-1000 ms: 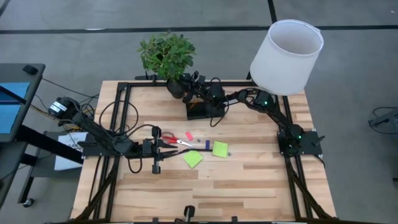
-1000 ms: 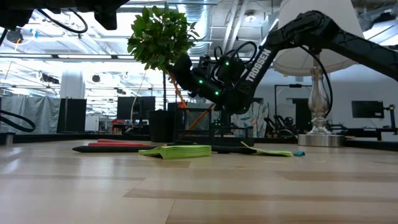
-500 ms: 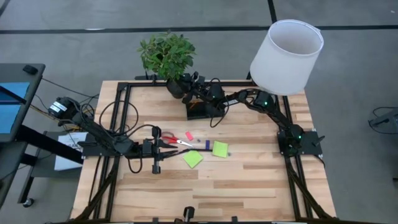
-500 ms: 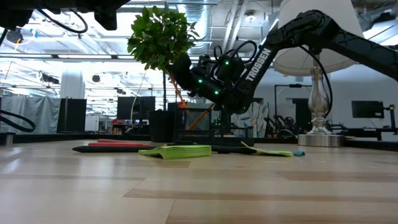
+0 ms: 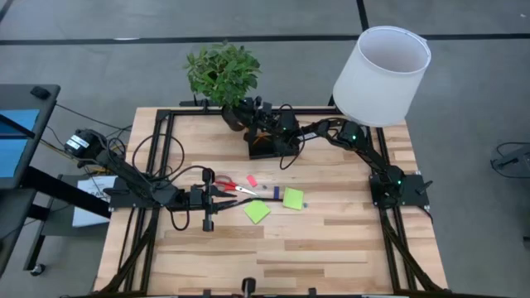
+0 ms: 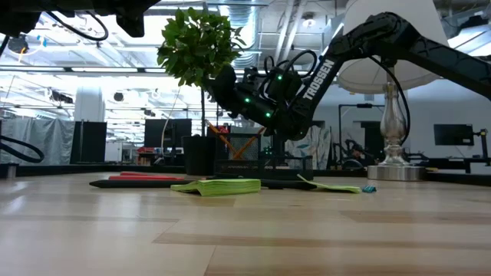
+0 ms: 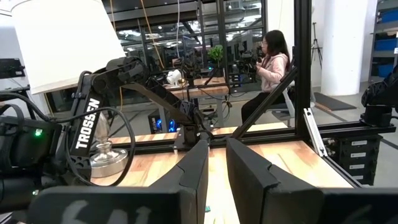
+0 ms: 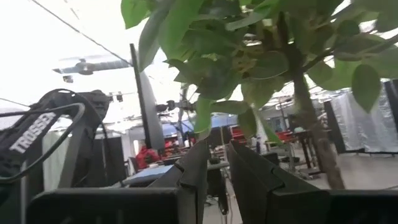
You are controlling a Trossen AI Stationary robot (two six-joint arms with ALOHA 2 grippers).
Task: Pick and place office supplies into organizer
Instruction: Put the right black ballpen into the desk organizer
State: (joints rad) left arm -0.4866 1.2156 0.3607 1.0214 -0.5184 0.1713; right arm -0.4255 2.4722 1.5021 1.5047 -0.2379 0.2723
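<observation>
The right gripper (image 5: 248, 112) hangs over the back of the organizer (image 5: 267, 149), but the orange items inside it are still visible. Beside the left gripper (image 5: 222, 192), the tiny pieces (image 5: 252, 180) are too small to tell.

Even, soft light falls on the table (image 5: 331, 240) in the high view, with faint shadows. In the low view, the near tabletop is blurred and ceiling lights glare at upper left. The right wrist view is washed out at upper left — the plant (image 8: 261, 68) leaves backlit, the near fingers (image 8: 249, 180) dark and soft.
</observation>
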